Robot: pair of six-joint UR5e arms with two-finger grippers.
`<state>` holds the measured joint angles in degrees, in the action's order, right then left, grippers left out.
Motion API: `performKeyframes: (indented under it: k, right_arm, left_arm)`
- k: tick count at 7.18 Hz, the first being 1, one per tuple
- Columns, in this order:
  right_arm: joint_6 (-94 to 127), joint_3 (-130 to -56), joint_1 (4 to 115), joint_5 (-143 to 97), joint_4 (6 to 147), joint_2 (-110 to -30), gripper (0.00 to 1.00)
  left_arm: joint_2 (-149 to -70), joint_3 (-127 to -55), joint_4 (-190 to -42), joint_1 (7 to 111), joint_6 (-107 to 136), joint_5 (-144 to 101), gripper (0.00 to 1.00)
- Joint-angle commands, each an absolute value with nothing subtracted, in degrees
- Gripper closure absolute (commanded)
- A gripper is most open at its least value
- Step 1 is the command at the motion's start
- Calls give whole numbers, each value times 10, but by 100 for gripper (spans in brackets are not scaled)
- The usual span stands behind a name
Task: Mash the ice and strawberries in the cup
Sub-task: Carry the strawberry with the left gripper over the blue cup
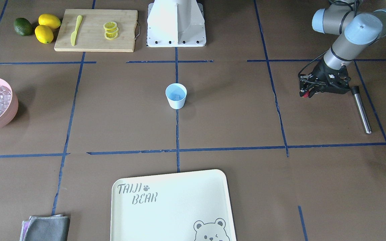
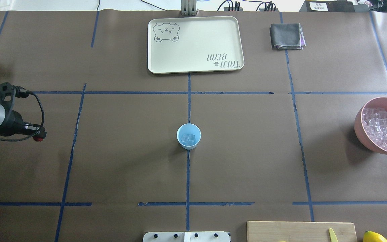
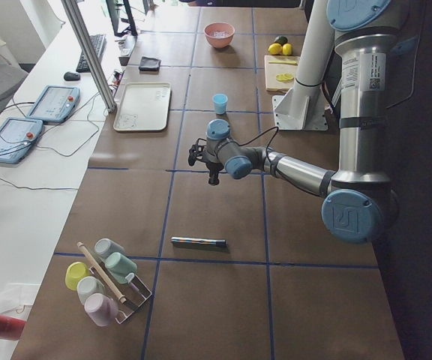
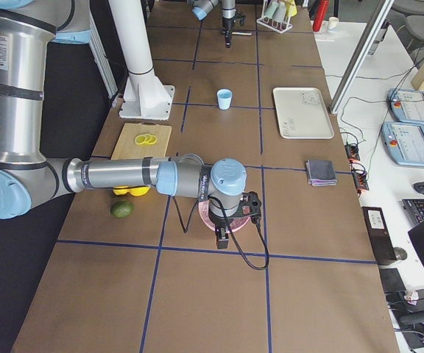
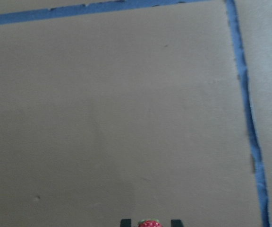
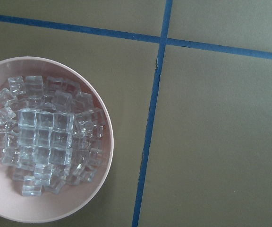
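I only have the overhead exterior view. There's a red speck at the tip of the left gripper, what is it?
Observer: The left wrist view shows a tiny bumpy red strawberry pinched in the left gripper.
Operator: I see no tool for mashing. Is there one?
Observer: Yes. In the front-facing view, a slim metal rod with a black end lies on the table near that gripper.
Operator: Where's the right arm?
Observer: The exterior right view shows the right gripper above the big pink bowl of clear ice cubes.
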<state>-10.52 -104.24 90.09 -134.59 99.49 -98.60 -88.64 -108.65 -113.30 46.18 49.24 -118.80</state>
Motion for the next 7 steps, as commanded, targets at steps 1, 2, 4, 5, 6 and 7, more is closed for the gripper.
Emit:
performKeyframes:
  k: [1,2,4,5,6,7]
  right_arm:
    - [-105,-1042,901,-1346,995,-988,0]
    - [-105,-1042,901,-1346,995,-988,0]
    - [-105,-1042,901,-1346,995,-988,0]
    - [-105,-1042,901,-1346,995,-988,0]
    - [-105,-1042,901,-1346,995,-988,0]
    - [-105,-1042,901,-1346,995,-988,0]
  left_arm:
    - [-998,-1143,-938,461,495,-1187,100]
    - [-1079,-1145,-849,458,497,-1187,100]
    - [-1198,-1146,-761,392,645,-1184,100]
    - [-1254,-1130,-763,340,702,-1152,100]
    - [-1322,-1083,-764,290,767,-1100,100]
    - [-1383,-1025,-767,266,798,-1085,100]
